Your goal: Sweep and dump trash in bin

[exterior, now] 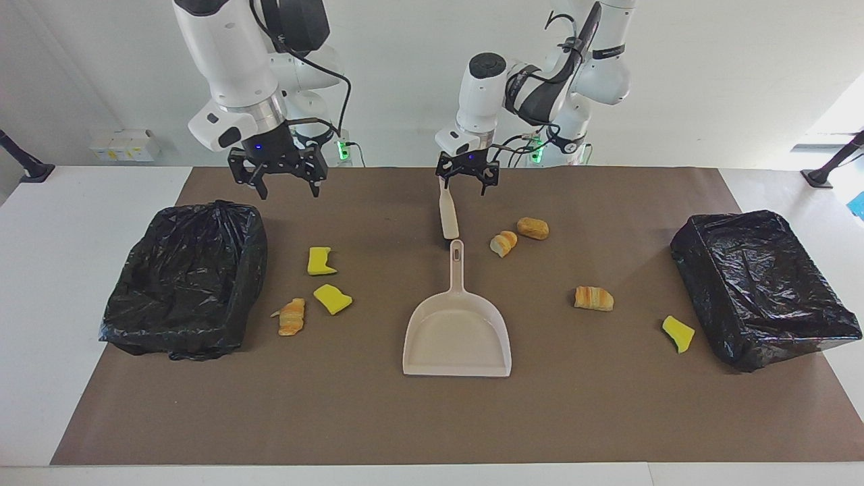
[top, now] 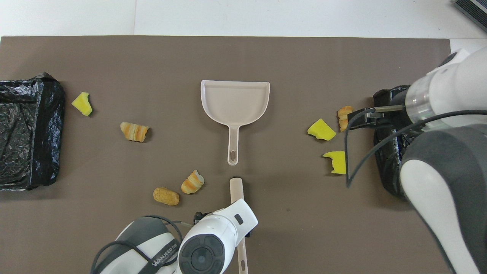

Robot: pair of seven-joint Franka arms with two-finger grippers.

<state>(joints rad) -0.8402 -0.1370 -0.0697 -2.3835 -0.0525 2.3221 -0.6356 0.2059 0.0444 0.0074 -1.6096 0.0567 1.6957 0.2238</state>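
Two black-lined bins (exterior: 185, 280) on brown mat (exterior: 432, 418), white table (exterior: 40, 337), white wall (exterior: 405, 67).

White wall (exterior: 405, 81), white table (exterior: 67, 223) under a brown mat (exterior: 607, 405) — daylight from one side.

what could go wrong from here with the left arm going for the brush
The open left gripper hangs over the thin brush handle; slightly off-centre, it could push it aside. The brush tip lies close to the dustpan handle, so a nudge may shift the dustpan. Sweeping may scatter the two bread pieces nearby.
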